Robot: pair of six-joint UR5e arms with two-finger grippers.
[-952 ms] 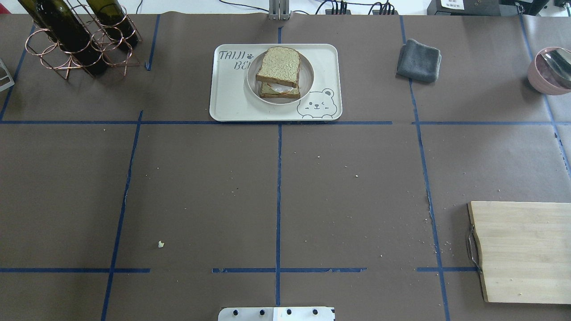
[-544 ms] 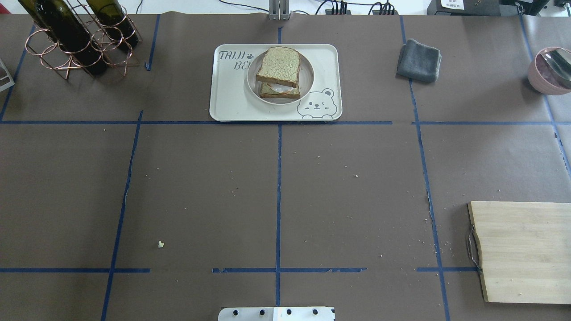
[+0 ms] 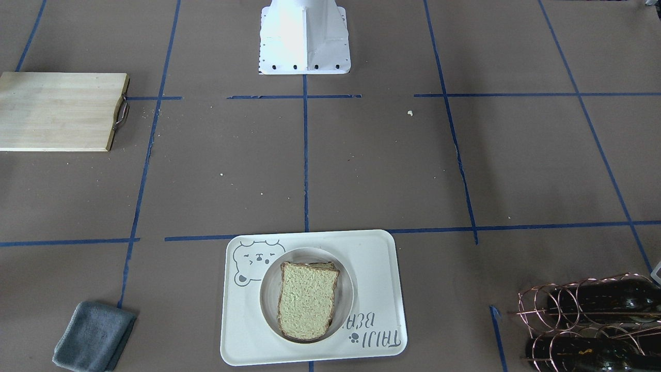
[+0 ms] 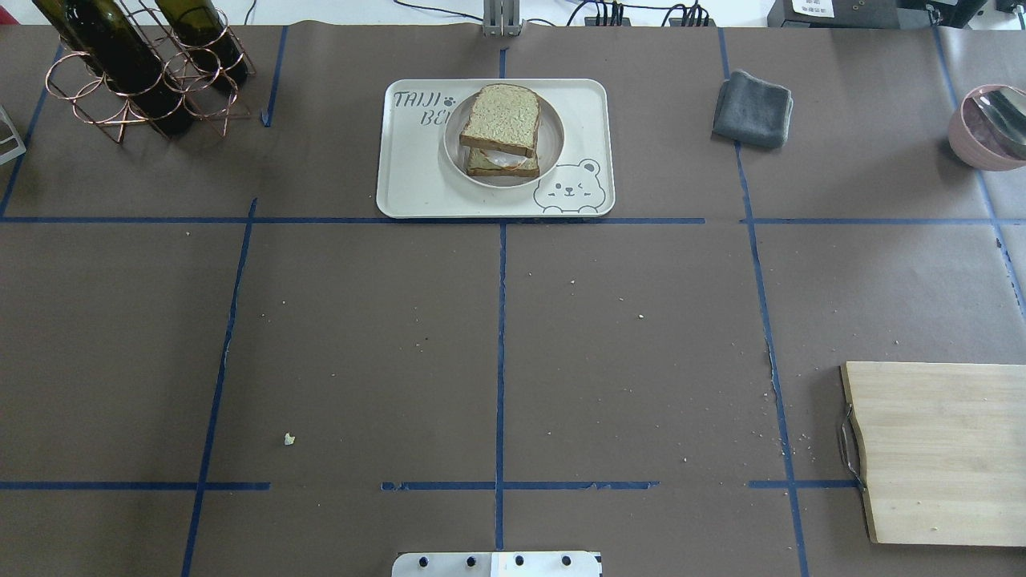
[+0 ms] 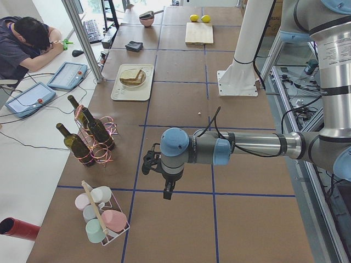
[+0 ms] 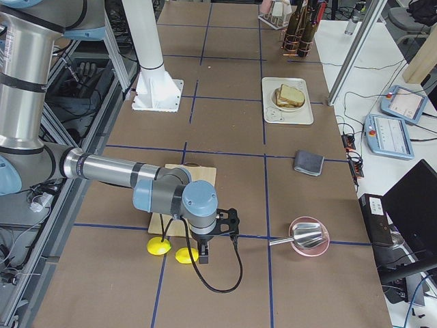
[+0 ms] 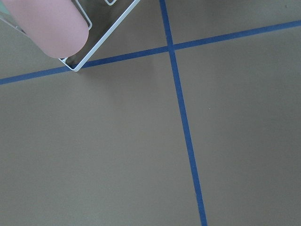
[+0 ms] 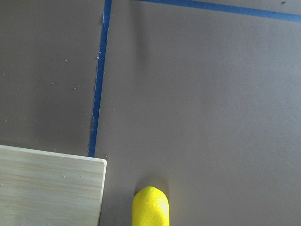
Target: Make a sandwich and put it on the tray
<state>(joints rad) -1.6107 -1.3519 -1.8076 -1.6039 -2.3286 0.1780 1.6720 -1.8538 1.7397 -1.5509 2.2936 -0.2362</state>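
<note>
The sandwich [image 4: 501,128] is two tan bread slices stacked with a white egg [image 4: 506,161] peeking out between them. It sits on a small round white plate [image 4: 555,146] on the cream bear tray [image 4: 417,180] at the table's far centre. It also shows in the front-facing view [image 3: 308,300] on the tray [image 3: 377,258]. My left gripper [image 5: 169,192] shows only in the exterior left view, far from the tray; I cannot tell its state. My right gripper [image 6: 203,258] shows only in the exterior right view, above two lemons; I cannot tell its state.
A wooden board [image 4: 938,449] lies near right, a grey cloth [image 4: 753,108] far right, a pink bowl [image 4: 990,128] at the right edge. A wine rack [image 4: 136,72] stands far left. A cup rack [image 5: 101,216] is near the left gripper. A lemon [image 8: 150,207] lies under the right wrist.
</note>
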